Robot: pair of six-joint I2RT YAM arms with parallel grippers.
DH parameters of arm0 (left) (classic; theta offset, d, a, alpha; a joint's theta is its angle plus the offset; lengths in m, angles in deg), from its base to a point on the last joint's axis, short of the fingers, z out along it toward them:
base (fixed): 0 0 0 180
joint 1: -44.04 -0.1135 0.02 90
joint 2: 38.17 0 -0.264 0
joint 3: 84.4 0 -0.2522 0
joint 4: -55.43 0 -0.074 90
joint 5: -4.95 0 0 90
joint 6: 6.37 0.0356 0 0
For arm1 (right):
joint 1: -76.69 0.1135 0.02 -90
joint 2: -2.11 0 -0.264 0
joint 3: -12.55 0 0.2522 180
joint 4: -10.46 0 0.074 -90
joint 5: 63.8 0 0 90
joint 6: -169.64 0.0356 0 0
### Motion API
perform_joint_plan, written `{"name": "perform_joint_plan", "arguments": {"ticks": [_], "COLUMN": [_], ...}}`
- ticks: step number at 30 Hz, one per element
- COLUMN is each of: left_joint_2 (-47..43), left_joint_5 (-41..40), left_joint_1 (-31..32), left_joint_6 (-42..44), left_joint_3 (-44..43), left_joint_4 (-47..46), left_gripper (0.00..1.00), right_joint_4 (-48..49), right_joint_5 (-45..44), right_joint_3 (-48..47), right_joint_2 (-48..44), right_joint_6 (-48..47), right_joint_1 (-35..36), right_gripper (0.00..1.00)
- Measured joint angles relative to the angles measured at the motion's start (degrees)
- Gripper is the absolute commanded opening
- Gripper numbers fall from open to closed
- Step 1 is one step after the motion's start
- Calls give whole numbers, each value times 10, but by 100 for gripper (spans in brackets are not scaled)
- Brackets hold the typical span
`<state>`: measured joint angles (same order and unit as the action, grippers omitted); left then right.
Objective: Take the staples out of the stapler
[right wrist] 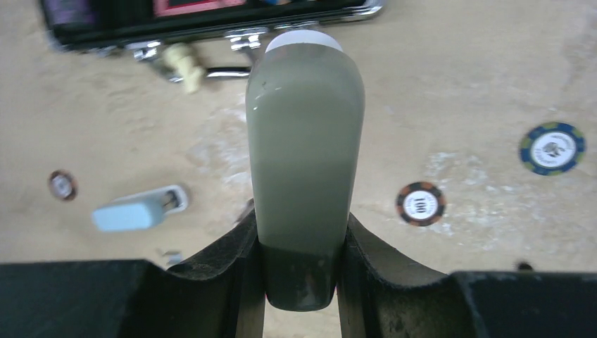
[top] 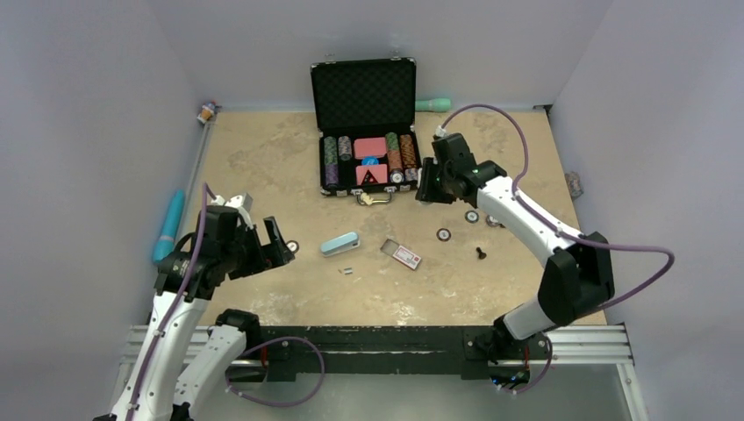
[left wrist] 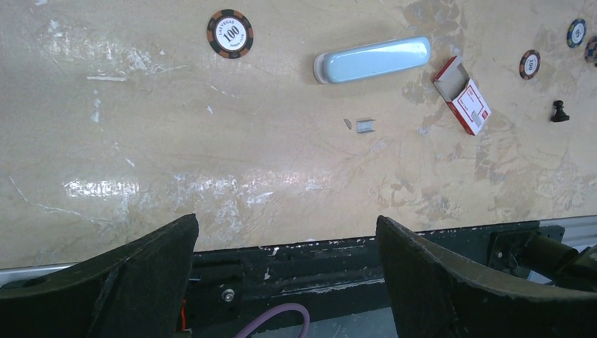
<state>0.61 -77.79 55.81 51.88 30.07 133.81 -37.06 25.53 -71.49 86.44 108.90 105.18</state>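
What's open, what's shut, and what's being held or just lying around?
poker chip case: lid open, standing up.
blue stapler: closed, lying down, nobody holding it.
staples: lying loose, outside the staplers.
red-and-white box: open at one end, lying flat.
grey-green stapler: held.
right fingers: shut on the grey-green stapler.
left fingers: open, holding nothing.
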Motion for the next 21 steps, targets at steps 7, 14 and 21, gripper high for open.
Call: {"name": "perform_joint_plan", "arguments": {"ticks": [7,14,21], "left_joint_2": [2,-2,-4], "left_joint_5": [6,-3,-3], "left_joint_1": [0,-5,-19], "left_joint_6": [-1,-2,-2], "left_joint_3": [20,23,30], "left_joint_4": [-10,-14,-17], "left_gripper": [100,100,100], "right_joint_4": [-23,-22,-7], "right_joint_5": [-82,-116,-115], "right_joint_3": [-16,-63,-99], "right_joint_2": [92,169,240], "right_joint_6": [1,-2,-20], "right_joint_1": [-55,-82,-89], "right_gripper": [0,0,0]}}
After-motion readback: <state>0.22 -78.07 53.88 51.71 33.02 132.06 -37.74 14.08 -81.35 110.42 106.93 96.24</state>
